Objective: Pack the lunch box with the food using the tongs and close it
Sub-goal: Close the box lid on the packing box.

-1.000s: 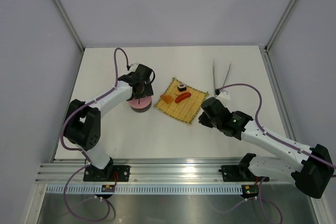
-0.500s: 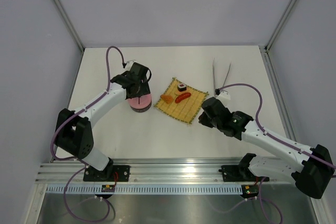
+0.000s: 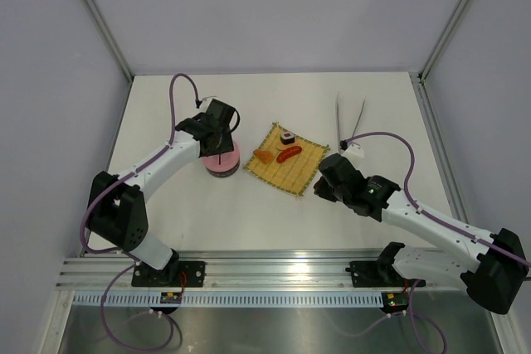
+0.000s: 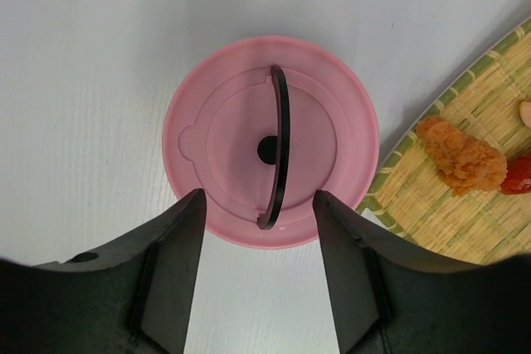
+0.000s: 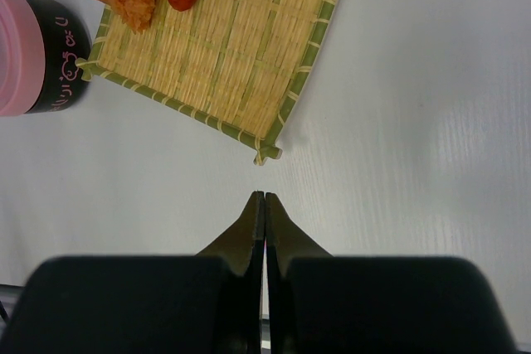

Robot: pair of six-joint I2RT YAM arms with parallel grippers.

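Observation:
The lunch box stands left of the mat, a dark-walled tin with its pink lid on top. A thin black handle stands upright across the lid. My left gripper hangs right above the lid, open, its fingertips on either side of the lid's near edge and the handle's end. On the mat lie the food pieces: an orange chunk, a red sausage and a sushi roll. The tongs lie at the back right. My right gripper is shut and empty, just short of the mat's near corner.
The square bamboo mat lies mid-table between the arms, its green-edged corner close to the right fingertips. Grey walls enclose the table on the left, back and right. A purple cable loops above each arm.
The left arm has changed its pose, elbow swung out to the left, with the wrist staying over the pink lid. The right arm has not moved.

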